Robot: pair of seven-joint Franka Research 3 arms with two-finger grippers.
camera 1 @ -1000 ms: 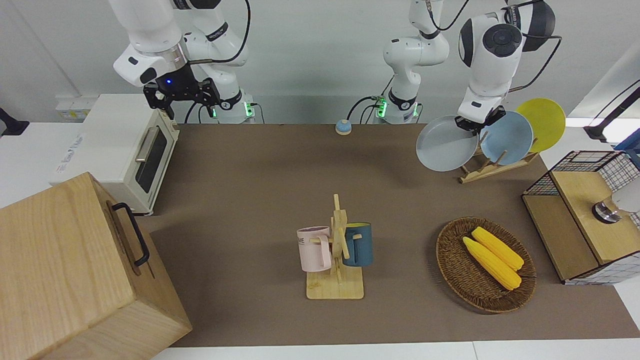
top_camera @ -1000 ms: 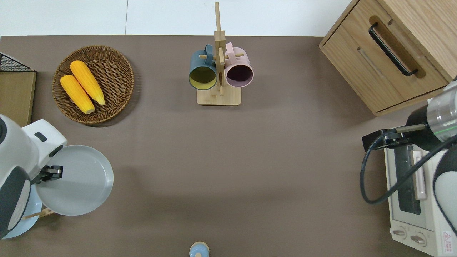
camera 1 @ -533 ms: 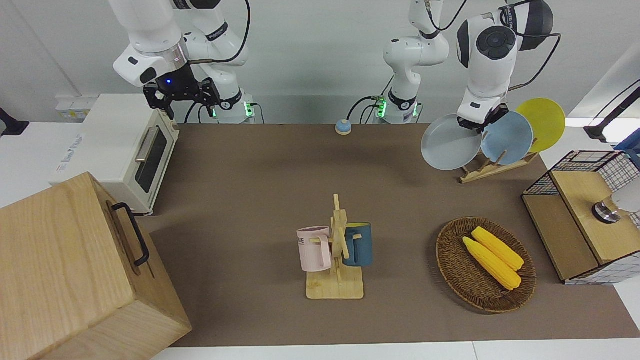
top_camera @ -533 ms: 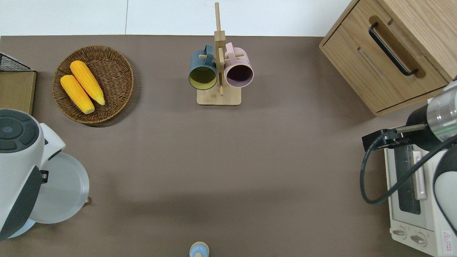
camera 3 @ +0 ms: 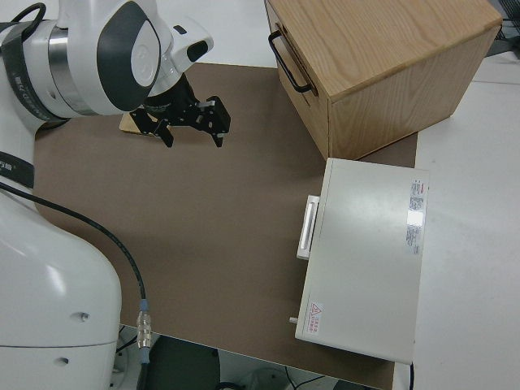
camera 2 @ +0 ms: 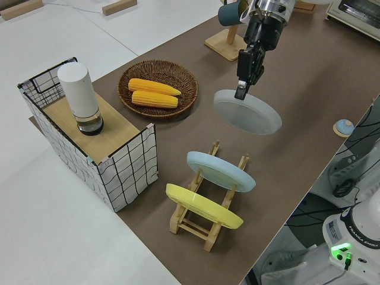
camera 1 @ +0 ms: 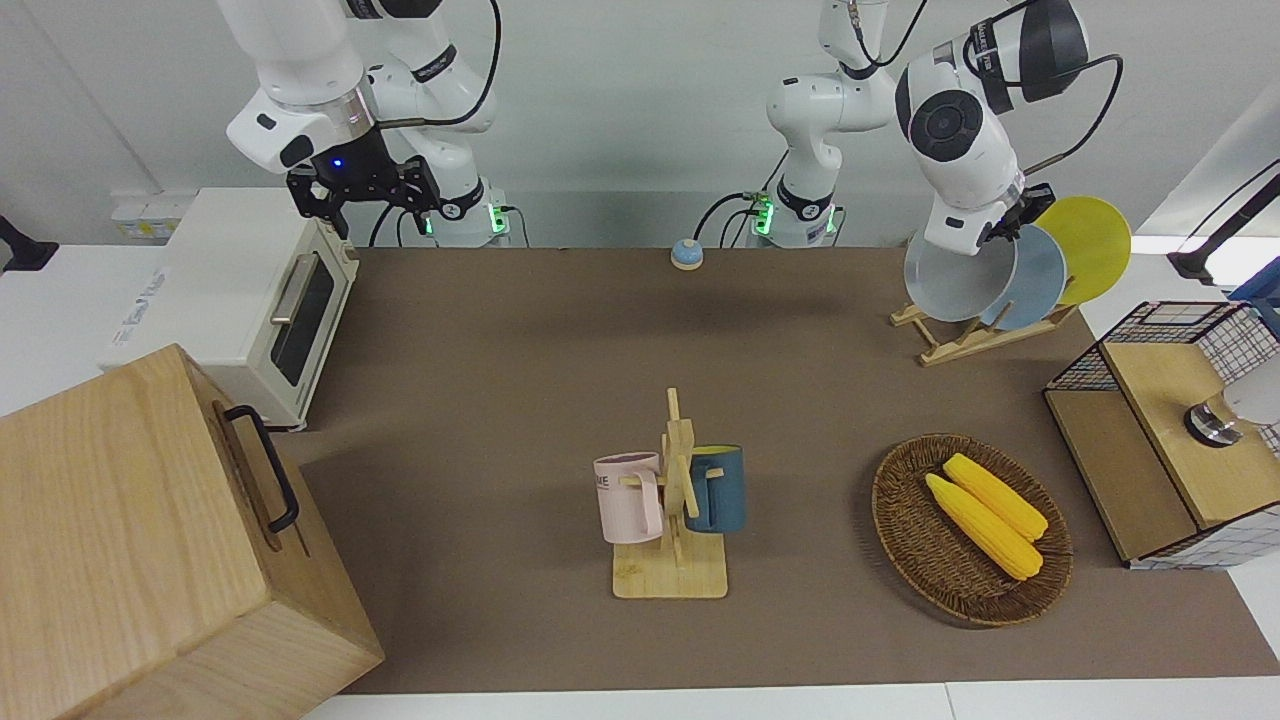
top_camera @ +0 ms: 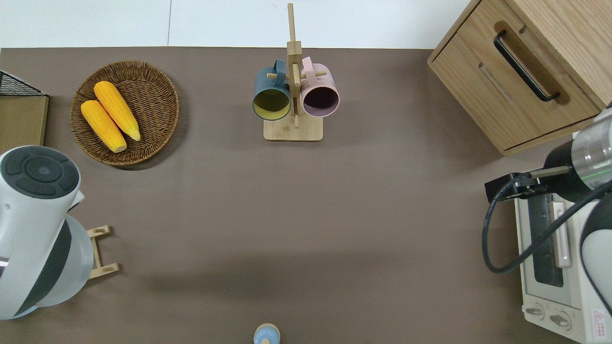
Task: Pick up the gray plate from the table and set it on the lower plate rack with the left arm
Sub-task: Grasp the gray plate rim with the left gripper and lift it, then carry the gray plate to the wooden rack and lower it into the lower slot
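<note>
While two plates point(camera 2: 219, 170) sit racked, gripper point(camera 2: 242, 90) holds one.

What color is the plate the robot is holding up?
Pale gray, faintly bluish: the round gray plate in the left gripper. The left side view shows it best.

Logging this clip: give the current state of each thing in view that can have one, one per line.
left claw: shut on the gray plate's rim
gray plate: held in the air, tilted, not yet in the rack
lower plate rack: holds blue plate and yellow plate
right claw: open, arm parked
toaster oven: door shut
wooden cabinet: drawer shut
</note>
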